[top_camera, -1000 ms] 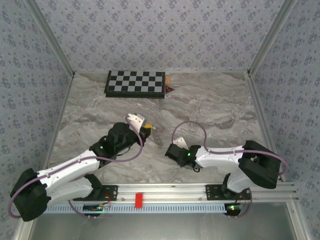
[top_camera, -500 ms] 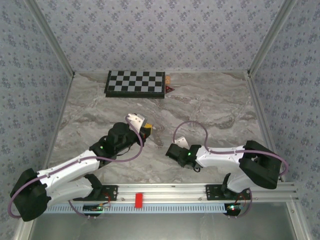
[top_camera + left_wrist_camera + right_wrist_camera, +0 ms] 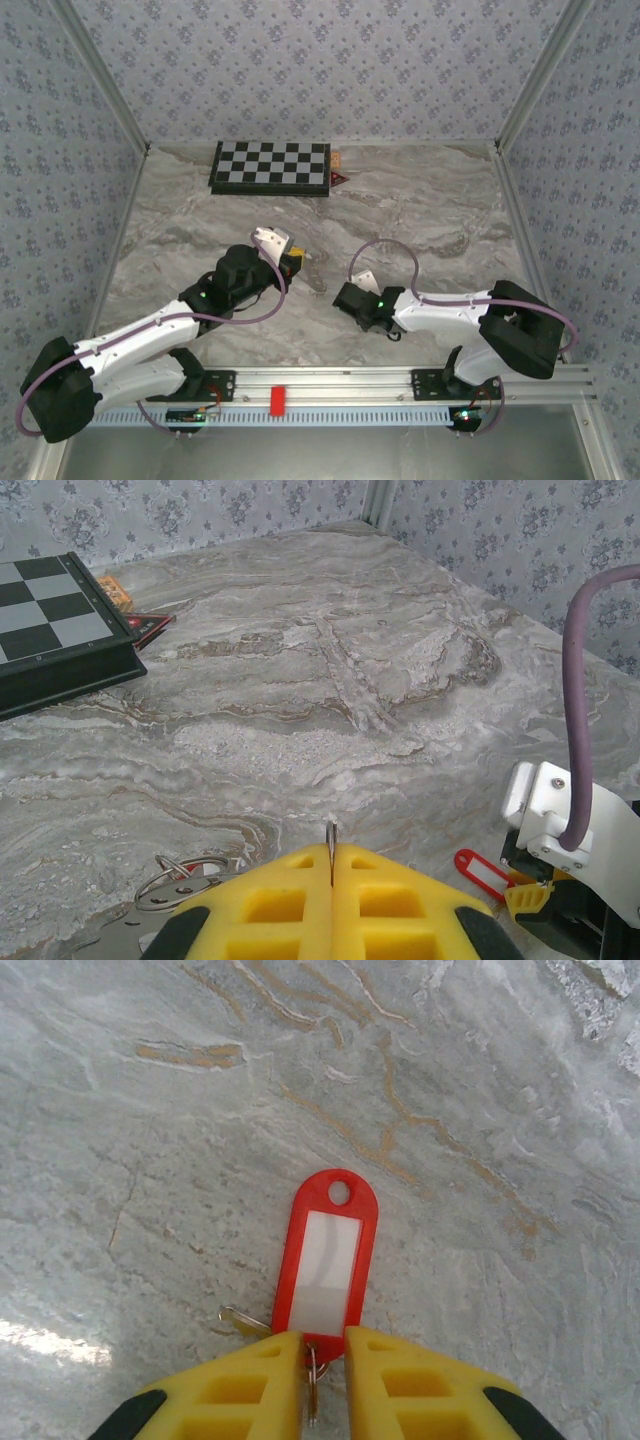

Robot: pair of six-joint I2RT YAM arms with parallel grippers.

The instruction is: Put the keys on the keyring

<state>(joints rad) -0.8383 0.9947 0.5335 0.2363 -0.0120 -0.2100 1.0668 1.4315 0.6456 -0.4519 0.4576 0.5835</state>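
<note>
**Red key (image 3: 325, 1250) at the right gripper (image 3: 323, 1345): pick-up step**

Nearest, the key lies flat on the marble. Its lower end sits between the right gripper's pads, which stand a narrow gap apart; I cannot tell if they pinch it. Farther off, the left gripper (image 3: 331, 865) is pressed together, well above the table. Next, I judge, a firm pinch is needed, then a lift toward the ring.

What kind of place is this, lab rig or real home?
Probably a staged lab cell: patterned wall panels box in a marble-look table, with an aluminium rail along its near edge.
</note>
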